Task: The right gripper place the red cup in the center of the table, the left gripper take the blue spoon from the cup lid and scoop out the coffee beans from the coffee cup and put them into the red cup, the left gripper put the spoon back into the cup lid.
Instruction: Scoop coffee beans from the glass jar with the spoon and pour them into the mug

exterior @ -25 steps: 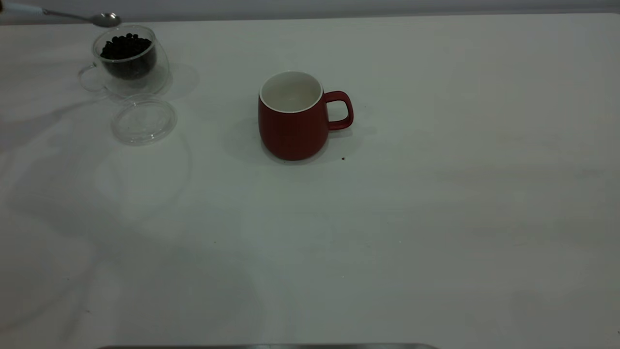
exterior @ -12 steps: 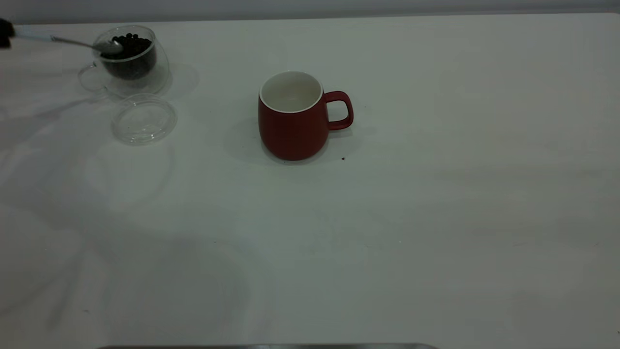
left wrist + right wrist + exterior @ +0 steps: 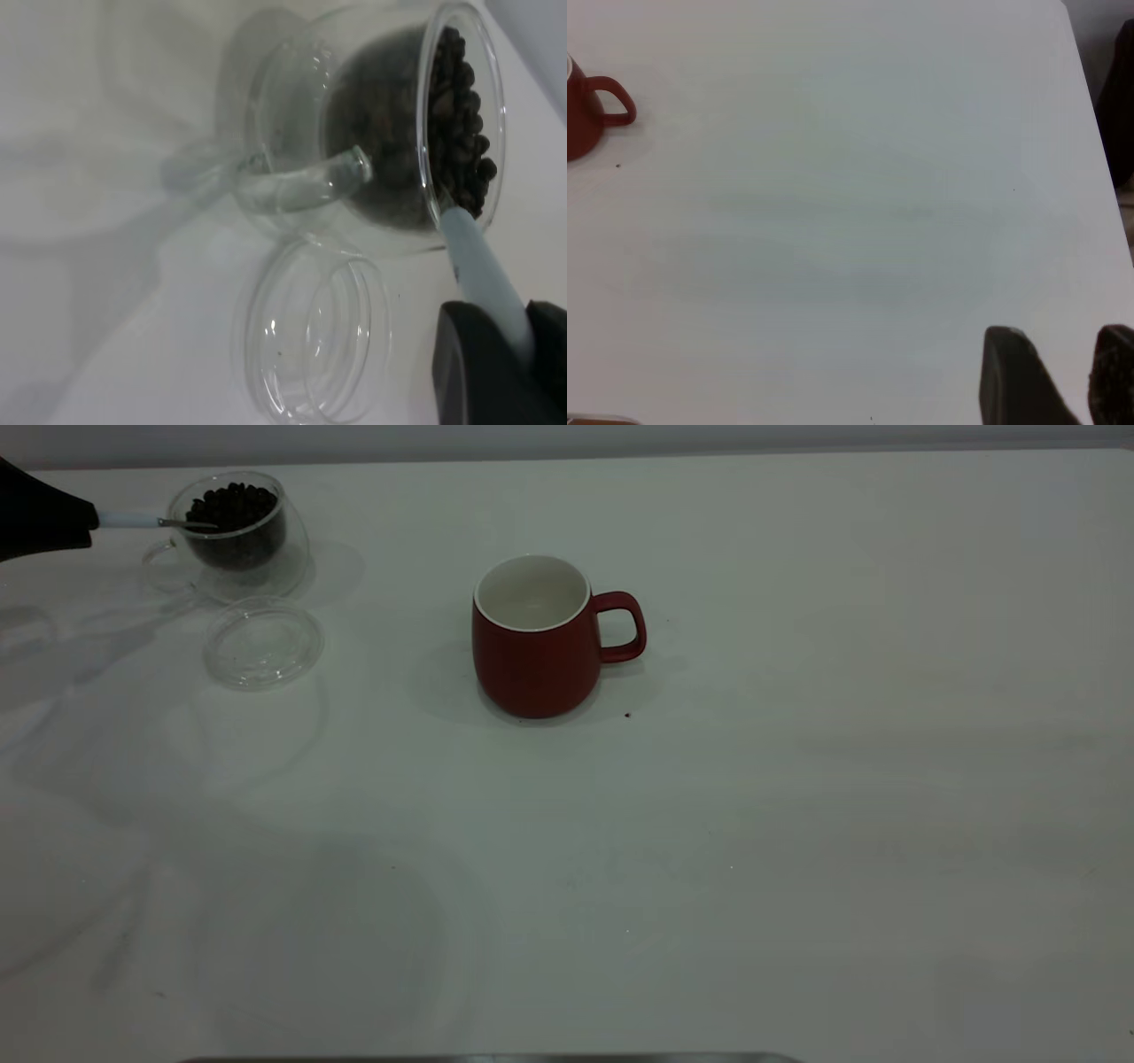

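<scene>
Upper left of the exterior frame: left gripper [image 3: 53,521] at the frame edge, clenched on the pale handle of the blue spoon [image 3: 146,520].
Spoon bowl: dipped over the rim of the coffee cup [image 3: 232,531], down among the coffee beans [image 3: 232,506]; in the left wrist view the handle [image 3: 478,266] seen running from the black fingers into the heap [image 3: 461,115].
Cup lid: [image 3: 263,643] flat on the table [image 3: 797,797], just below the coffee cup in the exterior frame, bare of the spoon.
Centre of the exterior frame: red cup [image 3: 536,638] upright, handle toward the right, white inside showing no beans.
Right gripper: [image 3: 1059,376] parked high above the table, at the lower right of its own wrist view, fingers parted and holding nothing, well apart from the red cup [image 3: 589,115].
Step in hand: scooping, judged from the bowl buried in the beans.
Next move, as a judgement: lift with the bowl kept level, clear the glass rim without nudging the cup, carry rightward to the red cup, tip over its mouth.
Risk: beans rolling off the shallow bowl on the way.
</scene>
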You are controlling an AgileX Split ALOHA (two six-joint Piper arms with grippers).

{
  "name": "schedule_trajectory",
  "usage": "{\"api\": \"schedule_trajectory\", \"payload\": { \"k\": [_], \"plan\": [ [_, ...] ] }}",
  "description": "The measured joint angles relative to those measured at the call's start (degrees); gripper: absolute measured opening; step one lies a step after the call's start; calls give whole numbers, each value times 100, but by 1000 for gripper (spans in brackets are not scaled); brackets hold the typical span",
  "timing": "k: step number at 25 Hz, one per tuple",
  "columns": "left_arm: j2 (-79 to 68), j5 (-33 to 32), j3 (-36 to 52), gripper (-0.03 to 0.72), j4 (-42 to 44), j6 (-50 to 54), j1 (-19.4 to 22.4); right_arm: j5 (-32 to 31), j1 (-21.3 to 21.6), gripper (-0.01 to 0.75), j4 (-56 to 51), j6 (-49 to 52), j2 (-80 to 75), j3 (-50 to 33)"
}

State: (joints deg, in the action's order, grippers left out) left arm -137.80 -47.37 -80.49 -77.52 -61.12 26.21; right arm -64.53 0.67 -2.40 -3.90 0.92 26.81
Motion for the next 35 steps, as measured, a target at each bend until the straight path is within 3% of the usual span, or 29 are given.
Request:
{"api": "schedule_trajectory", "payload": {
  "k": [9,23,35],
  "plan": [
    [-34,-436,0,123,-66,0,392,0,0,243,0,0,0,0],
    [-45,-878,0,123,-127,0,467,0,0,243,0,0,0,0],
    [-45,-1352,0,123,-145,5,882,0,0,243,0,0,0,0]
  ]
}}
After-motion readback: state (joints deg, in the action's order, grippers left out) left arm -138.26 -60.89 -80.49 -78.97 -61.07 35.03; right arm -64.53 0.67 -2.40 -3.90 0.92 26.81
